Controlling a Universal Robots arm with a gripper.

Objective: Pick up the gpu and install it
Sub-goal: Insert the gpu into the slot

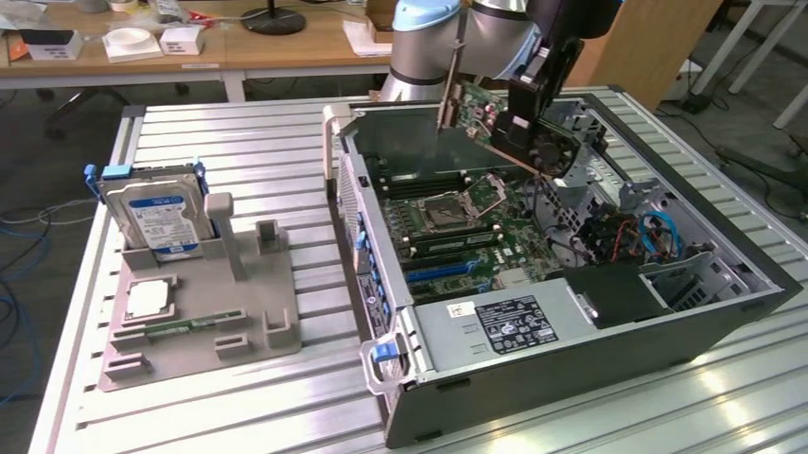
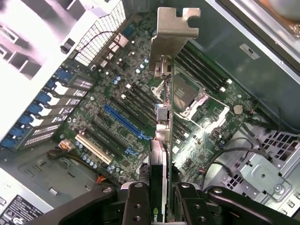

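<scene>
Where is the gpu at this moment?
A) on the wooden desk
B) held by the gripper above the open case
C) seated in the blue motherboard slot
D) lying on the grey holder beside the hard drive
B: the gripper clamps the gpu, which hangs over the motherboard, unseated.

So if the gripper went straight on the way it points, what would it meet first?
Probably the motherboard, beside the CPU socket, and the gpu clamped in the gripper would touch it first; depth is hard to judge.
</scene>
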